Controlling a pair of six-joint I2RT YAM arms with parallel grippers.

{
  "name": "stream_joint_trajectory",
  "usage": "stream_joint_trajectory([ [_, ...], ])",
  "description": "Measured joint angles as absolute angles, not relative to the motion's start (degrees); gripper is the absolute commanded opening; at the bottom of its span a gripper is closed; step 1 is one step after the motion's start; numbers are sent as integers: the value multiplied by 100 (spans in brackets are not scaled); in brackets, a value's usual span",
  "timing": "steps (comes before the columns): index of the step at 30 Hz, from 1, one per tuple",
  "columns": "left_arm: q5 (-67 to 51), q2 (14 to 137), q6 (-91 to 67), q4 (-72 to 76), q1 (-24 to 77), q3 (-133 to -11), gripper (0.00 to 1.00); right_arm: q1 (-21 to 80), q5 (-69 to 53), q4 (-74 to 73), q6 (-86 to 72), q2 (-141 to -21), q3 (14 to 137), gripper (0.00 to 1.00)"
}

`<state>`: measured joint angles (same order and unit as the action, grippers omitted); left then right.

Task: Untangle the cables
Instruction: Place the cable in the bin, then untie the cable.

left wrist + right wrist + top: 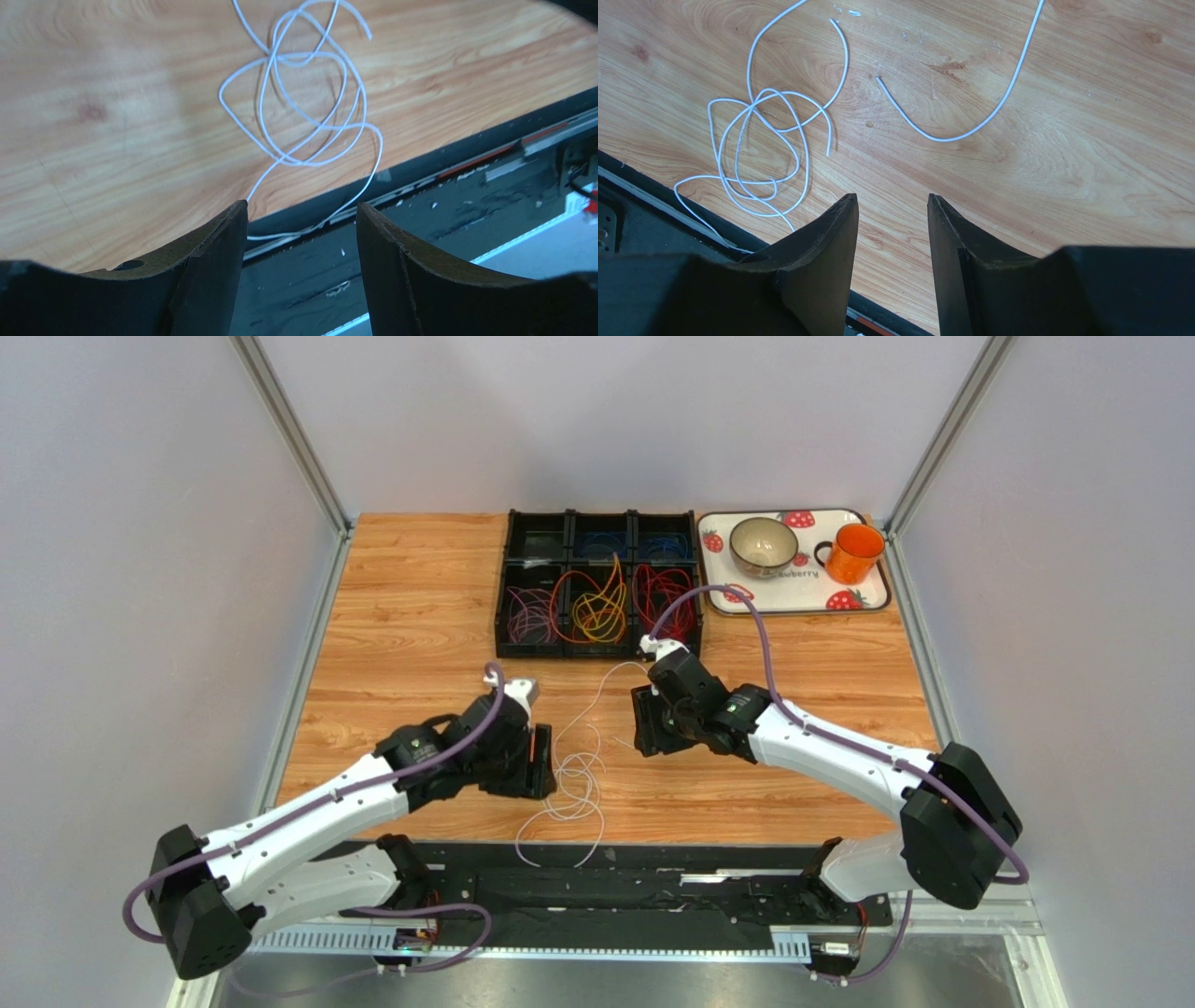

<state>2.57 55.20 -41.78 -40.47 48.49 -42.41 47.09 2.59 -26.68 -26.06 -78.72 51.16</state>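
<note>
White cables [572,787] are seen tangled at the near edge of the table [407,616], flanked by the left gripper [302,210] and right gripper [892,199], both held open and empty; farther off, coloured cables [601,605] are kept in a black divided box [504,595]

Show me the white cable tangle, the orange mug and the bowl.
white cable tangle [577,776], top view, its central loops.
orange mug [850,557], top view, its outer wall.
bowl [765,545], top view, its inside.
</note>
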Motion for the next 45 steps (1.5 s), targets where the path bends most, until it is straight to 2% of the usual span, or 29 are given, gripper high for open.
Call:
stream_joint_trajectory([
  [11, 1177, 5175, -5146, -4093, 6305, -3483, 66, 4711, 504, -2952, -2569, -7594, 5048, 46],
  [22, 1942, 6440, -5636, -4075, 7212, -3492, 63, 4711, 421, -2963, -2633, -7566, 4969, 45],
  [32, 2604, 7122, -5778, -3970, 7293, -3500, 59, 4713, 336, -2912, -2720, -7568, 4899, 45],
  [35, 2633, 7356, -5763, -3815, 7284, -3500, 54, 4713, 331, -2912, -2740, -7568, 4823, 45],
  [39, 2672, 7529, -5763, -3594, 7205, -3575, 37, 4716, 303, -2908, -2762, -7568, 4788, 45],
  [43, 2670, 7557, -5756, -3433, 7078, -3570, 27, 4724, 294, -2897, -2764, -7568, 4775, 45],
  [45, 2665, 7550, -5756, -3356, 6995, -3542, 8, 4724, 294, -2893, -2764, -7568, 4762, 45],
])
